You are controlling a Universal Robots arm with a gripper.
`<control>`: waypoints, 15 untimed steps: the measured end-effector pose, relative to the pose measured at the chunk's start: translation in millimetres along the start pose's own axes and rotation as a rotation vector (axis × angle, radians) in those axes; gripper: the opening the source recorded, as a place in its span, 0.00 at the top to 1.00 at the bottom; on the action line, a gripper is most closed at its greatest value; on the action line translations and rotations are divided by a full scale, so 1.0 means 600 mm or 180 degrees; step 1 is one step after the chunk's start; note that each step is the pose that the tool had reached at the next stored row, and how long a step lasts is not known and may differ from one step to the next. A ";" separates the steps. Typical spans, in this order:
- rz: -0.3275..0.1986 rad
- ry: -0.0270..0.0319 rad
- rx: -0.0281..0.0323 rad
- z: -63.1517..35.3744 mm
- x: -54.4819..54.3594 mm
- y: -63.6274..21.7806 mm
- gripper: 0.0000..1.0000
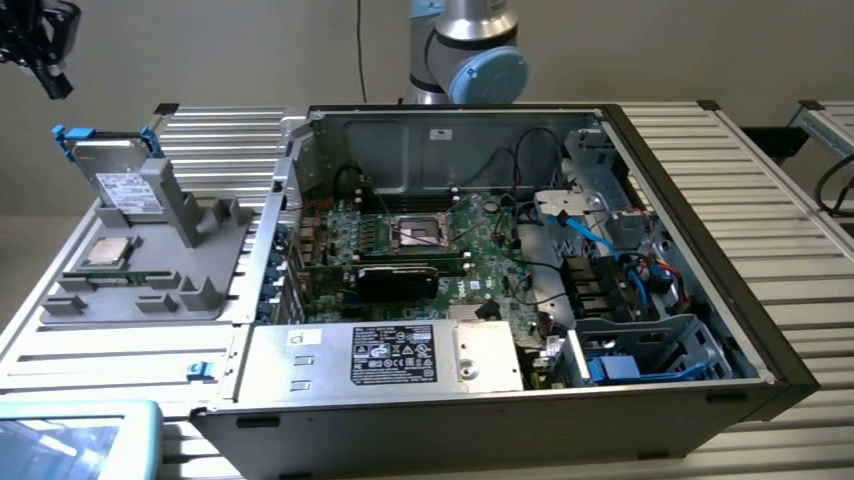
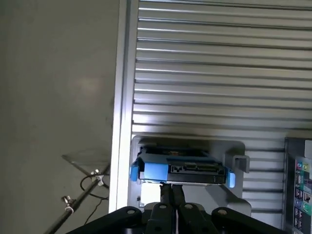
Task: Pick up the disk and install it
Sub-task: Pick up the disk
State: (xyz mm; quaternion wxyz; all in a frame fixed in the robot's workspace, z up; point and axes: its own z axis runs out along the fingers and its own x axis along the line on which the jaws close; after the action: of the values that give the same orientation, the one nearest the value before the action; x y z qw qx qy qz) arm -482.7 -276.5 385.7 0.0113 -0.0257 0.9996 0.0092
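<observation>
A ribbed aluminium table (image 1: 754, 190) of long parallel slats carries everything. On it lies an open desktop computer case (image 1: 441, 140), sheet-steel walls around a green motherboard (image 1: 487, 270) strung with black and blue cables. At the case's near edge sits a boxy silver power supply (image 1: 487, 360); its black label has white print too fine to read. Toward the exterior view's left, beside the case, rests a matte grey plastic fixture (image 1: 134, 295) with moulded ribs and slots. The disk (image 1: 127, 185) stands in this fixture, tilted back, a flat silver-grey slab in a blue plastic carrier; its white label looks printed, though no words can be made out. In the wrist view the disk (image 2: 183, 168) shows its connector edge between blue tabs. A small square silver CPU chip (image 1: 110, 252) lies flat just below it. The black gripper (image 1: 40, 50) hangs well above the fixture; its fingers (image 2: 166, 195) are pressed together, holding nothing
</observation>
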 end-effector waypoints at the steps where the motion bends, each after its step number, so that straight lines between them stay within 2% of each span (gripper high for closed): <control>1: -0.0057 0.0001 -0.0001 0.000 0.000 0.000 0.89; 15: -0.0867 0.0015 -0.0020 0.004 0.000 0.000 0.89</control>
State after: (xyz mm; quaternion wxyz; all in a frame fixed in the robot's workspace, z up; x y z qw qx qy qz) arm -482.7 -276.5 383.5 0.0099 -0.1611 0.9868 0.0107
